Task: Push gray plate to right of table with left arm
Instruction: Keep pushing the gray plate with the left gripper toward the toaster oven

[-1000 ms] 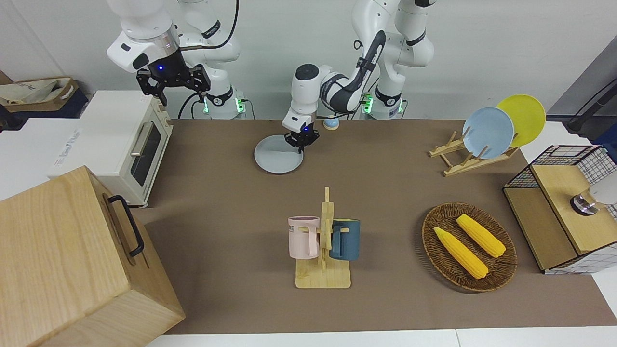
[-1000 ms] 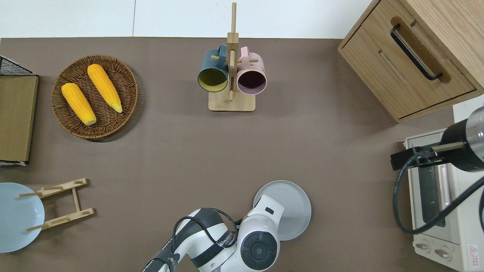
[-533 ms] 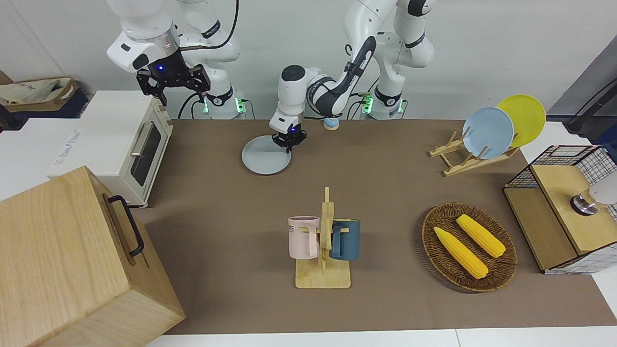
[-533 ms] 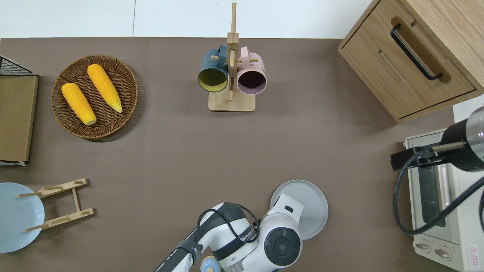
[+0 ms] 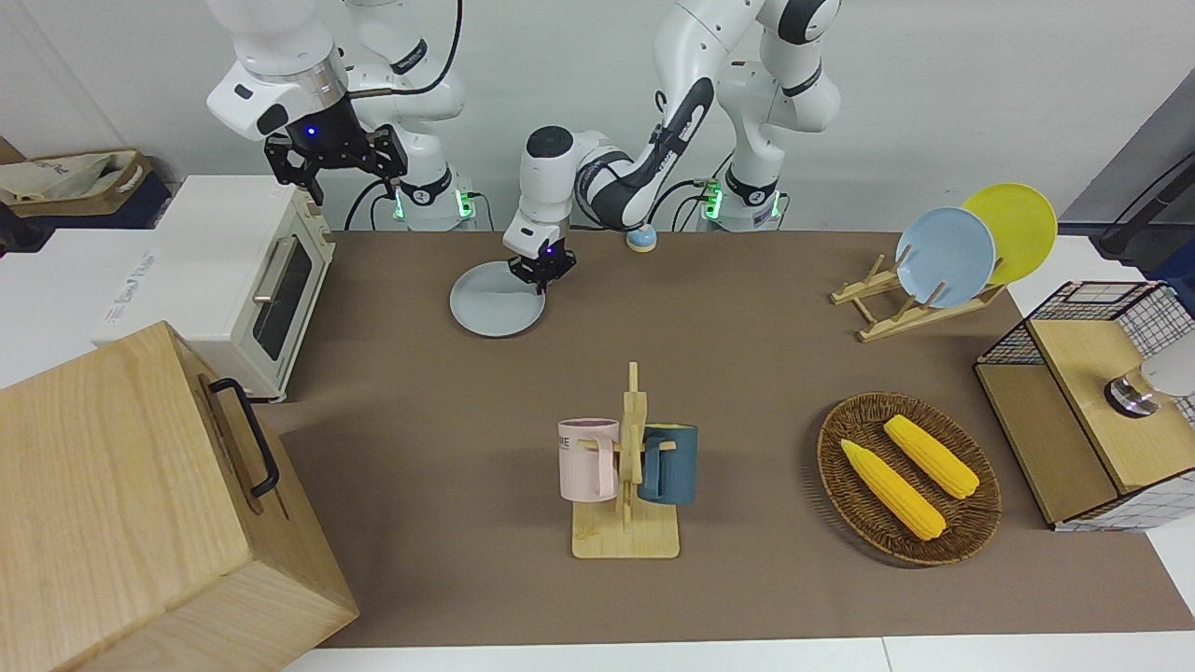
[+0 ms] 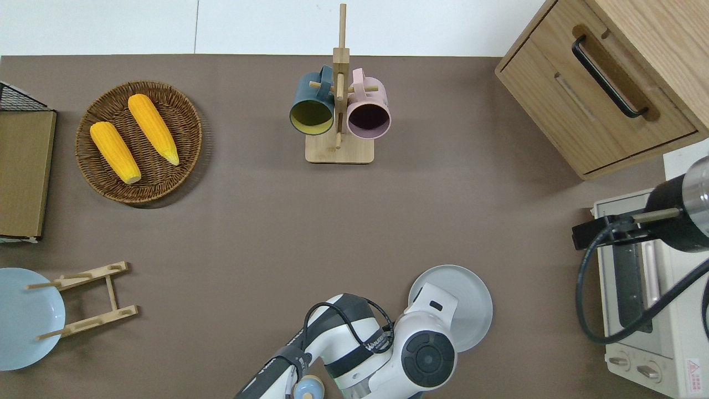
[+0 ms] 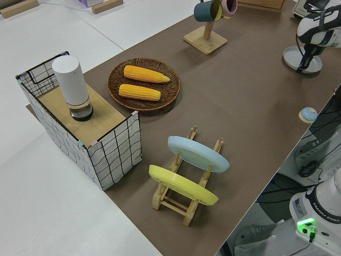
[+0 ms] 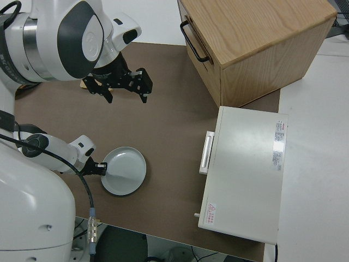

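A: Where do we find the gray plate?

B: It lies flat on the table, close to the edge nearest the robots and toward the right arm's end. We see bare brown surface between it and the white toaster oven. It sits nearer to the robots than the mug rack.

A: And the left gripper?

B: The left arm reaches across and down, and its gripper stands on the plate at the rim facing the left arm's end. In the right side view we see the black fingertips meeting that rim. The fingers are all but shut, but we cannot tell whether they pinch the rim or merely press against it.

A: The right gripper?

B: Parked. Its fingers stand spread apart and hold nothing, as the right side view confirms.

A: Other items nearby?

B: A small blue knob-like object rests at the table edge by the left arm's base.
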### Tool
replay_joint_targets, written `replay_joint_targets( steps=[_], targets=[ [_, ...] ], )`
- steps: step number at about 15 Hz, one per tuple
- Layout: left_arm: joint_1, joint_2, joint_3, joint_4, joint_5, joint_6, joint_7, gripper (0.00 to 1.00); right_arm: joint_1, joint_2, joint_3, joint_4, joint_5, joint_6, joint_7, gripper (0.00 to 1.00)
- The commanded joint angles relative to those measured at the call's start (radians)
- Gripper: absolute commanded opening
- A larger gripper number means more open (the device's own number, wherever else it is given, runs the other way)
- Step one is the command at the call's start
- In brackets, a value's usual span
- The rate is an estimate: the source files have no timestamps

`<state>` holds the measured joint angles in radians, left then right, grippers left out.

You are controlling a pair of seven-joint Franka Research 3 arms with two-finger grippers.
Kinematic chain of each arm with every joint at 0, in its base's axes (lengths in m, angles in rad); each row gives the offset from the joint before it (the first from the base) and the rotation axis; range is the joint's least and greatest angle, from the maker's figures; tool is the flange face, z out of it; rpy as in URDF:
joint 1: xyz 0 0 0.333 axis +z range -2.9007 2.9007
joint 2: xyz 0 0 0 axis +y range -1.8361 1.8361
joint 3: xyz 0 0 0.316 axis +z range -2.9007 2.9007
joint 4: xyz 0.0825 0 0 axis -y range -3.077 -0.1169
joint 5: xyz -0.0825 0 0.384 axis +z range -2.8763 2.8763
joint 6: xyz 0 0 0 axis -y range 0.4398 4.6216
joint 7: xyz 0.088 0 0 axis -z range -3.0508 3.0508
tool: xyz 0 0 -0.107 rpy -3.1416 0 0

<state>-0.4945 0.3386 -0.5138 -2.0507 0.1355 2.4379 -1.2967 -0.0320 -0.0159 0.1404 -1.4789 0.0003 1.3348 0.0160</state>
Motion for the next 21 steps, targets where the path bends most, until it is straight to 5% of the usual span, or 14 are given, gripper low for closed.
replay_joint_targets(
  steps=[1,3,6,7,15,21],
  targets=[
    [-0.027,0.045,0.014,0.035,0.026,-0.02,-0.023,0.05,-0.019,-0.002,0.016,0.009,0.004,-0.016,0.012,0.983],
    [-0.026,0.043,0.017,0.035,0.027,-0.022,-0.019,0.44,-0.019,-0.002,0.016,0.009,0.004,-0.016,0.012,0.983],
    [-0.018,0.04,0.018,0.037,0.059,-0.046,-0.012,0.77,-0.019,-0.002,0.016,0.009,0.004,-0.016,0.013,0.983],
    [-0.016,0.039,0.017,0.037,0.074,-0.049,-0.015,1.0,-0.019,-0.002,0.016,0.009,0.004,-0.016,0.012,0.983],
    [-0.009,0.007,0.018,0.037,0.075,-0.088,0.0,1.0,-0.019,-0.002,0.016,0.009,0.004,-0.016,0.013,0.983],
    [0.057,-0.067,0.009,0.023,0.01,-0.197,0.151,1.0,-0.019,-0.002,0.016,0.009,0.004,-0.016,0.013,0.983]
  ],
)
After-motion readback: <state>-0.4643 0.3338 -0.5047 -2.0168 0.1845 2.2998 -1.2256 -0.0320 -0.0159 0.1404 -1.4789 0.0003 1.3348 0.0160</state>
